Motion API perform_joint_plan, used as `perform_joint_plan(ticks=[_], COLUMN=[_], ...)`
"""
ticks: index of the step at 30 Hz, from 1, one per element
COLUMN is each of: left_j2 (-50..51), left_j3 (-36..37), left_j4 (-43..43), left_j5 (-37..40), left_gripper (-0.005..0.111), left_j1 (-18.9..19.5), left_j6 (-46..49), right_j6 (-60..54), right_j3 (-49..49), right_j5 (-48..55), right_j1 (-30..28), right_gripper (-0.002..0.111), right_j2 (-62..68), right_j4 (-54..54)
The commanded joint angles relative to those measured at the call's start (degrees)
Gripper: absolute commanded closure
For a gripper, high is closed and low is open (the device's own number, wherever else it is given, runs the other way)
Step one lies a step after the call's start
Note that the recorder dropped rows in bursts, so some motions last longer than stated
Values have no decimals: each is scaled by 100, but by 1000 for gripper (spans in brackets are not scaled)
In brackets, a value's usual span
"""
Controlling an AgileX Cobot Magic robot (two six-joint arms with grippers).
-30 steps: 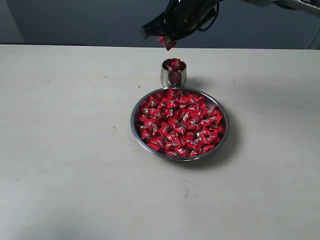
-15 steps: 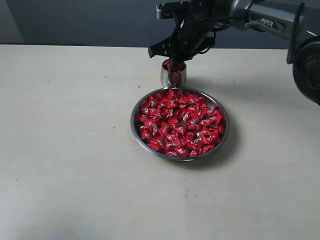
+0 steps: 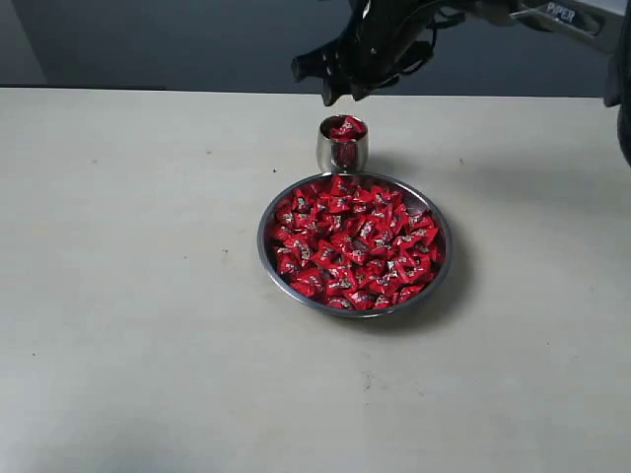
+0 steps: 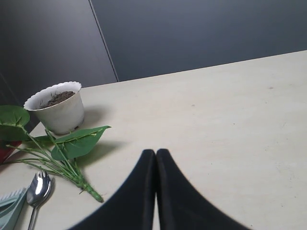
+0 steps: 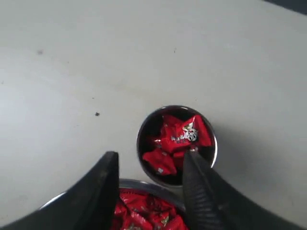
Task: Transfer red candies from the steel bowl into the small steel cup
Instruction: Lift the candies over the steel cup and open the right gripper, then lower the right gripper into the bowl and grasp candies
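The table (image 3: 128, 325) I work at is a broad, pale cream slab with a matte face. A few tiny dark specks mark it, and the soft, even light throws only faint, blurred shadows. Behind its far edge stands a flat dark grey wall (image 3: 148, 39) with one thin slanting seam (image 4: 103, 40) between panels. Seen from my left wrist, the tabletop carries a white scalloped pot (image 4: 57, 112) of soil, a loose green leafy sprig (image 4: 79, 139) lying just beside it, and a metal spoon (image 4: 37, 189) near the sprig's stem.

Shiny red candies (image 3: 355, 246) — white-and-dark print; silver bowl (image 3: 261, 239), silver cup (image 3: 325, 154).
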Motion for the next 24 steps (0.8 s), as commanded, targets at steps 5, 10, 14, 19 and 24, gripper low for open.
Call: perform_joint_plan(ticks=[5,10,14,19,24], left_j2=[-22,-22,-22,-22,-22], left_j3=[8,8,8,8,8], left_j4=[27,27,27,27,27], left_j5=[-63,-63,-63,-63,-63], left_gripper=[106,106,106,106,106], left_j1=[-16,-16,-16,-16,-16], left_j6=[-21,-21,-21,-21,-21], right_j6=[-553,-924,-1153,-1211,-1201], right_j3=[127,813,1620,2137,2494], right_j5=[1477,1795,1769,1664,1235], right_j1=[-14,11,184,405,503], right_gripper=[68,68,68,68,68], right_j2=[-354,-396,-540,-558,-558], right_j4=[555,993,988,903,521])
